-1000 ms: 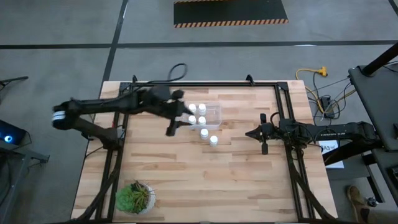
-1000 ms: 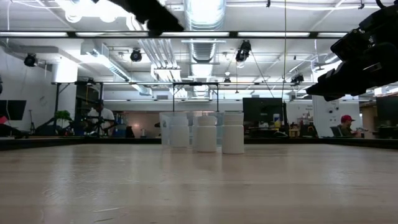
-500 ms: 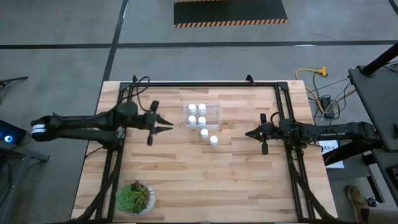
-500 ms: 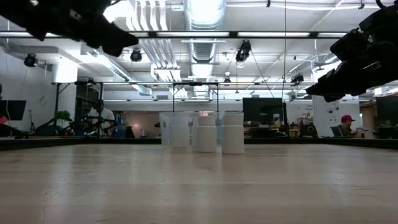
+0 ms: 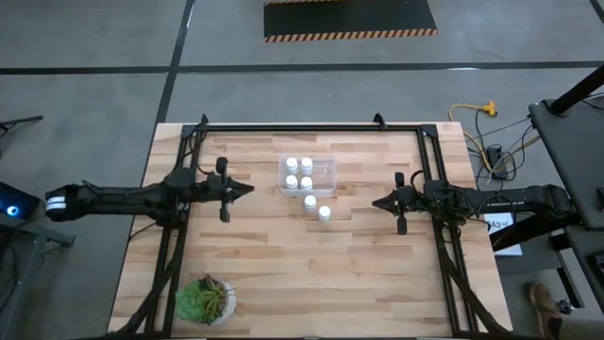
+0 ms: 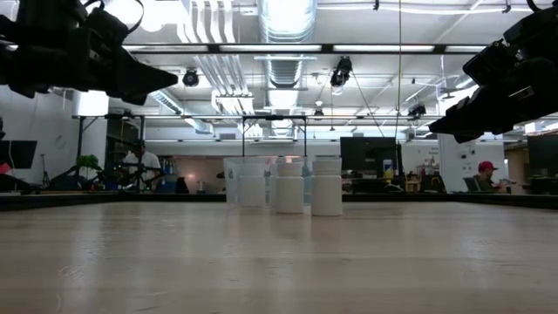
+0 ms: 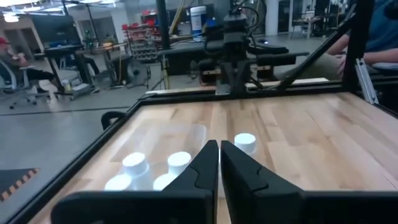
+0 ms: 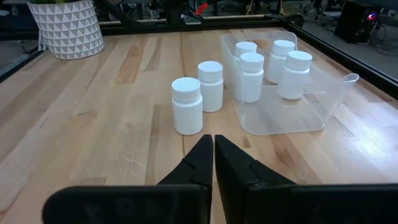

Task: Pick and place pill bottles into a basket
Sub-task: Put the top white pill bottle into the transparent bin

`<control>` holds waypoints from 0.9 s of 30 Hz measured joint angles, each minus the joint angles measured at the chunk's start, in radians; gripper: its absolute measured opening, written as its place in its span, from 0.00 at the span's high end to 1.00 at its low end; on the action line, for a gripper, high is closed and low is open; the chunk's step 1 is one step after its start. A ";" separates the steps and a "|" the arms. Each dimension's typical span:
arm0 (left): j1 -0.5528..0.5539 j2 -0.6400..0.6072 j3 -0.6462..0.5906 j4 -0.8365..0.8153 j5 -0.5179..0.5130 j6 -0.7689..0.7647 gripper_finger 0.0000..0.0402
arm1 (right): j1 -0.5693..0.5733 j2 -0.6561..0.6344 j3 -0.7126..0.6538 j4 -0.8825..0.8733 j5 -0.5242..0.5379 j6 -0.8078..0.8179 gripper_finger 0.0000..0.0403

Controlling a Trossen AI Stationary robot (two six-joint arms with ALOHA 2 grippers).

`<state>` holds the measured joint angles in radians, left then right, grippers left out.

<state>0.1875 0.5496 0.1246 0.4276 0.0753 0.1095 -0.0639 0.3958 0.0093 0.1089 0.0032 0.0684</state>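
High view: clear plastic rectangular basket (image 5: pixel 319 176) mid-desk with four small white capped pill bottles (image 5: pixel 298 173) inside, two more (image 5: pixel 317 207) on wooden desk (image 5: pixel 283 255) just beside it. Left gripper (image 5: pixel 247 190) and right gripper (image 5: pixel 376 202) well apart from basket.
Wrist views: both sets of fingers (image 7: pixel 214 163) closed, holding nothing.

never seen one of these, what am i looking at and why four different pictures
It is a robot with two dark arms at a wooden table. One camera looks straight down, one sits at table height, and one rides on each wrist. The left end effector and right end effector are both shut and hold nothing. Four white pill bottles stand in the clear basket; two more stand on the wood beside it. A potted plant sits near one corner.
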 joint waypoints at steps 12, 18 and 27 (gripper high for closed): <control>-0.029 -0.094 -0.011 -0.084 -0.034 -0.020 1.00 | 0.000 0.000 0.000 0.000 0.053 0.008 0.98; -0.100 -0.109 -0.018 -0.134 -0.034 -0.053 1.00 | 0.000 0.000 0.000 0.000 0.053 0.008 0.98; -0.150 -0.112 -0.021 -0.250 -0.144 -0.085 1.00 | 0.000 0.000 0.000 0.000 0.053 0.021 0.98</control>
<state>0.0372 0.4374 0.1040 0.1771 -0.0689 0.0247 -0.0639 0.3958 0.0093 0.1089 0.0559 0.0895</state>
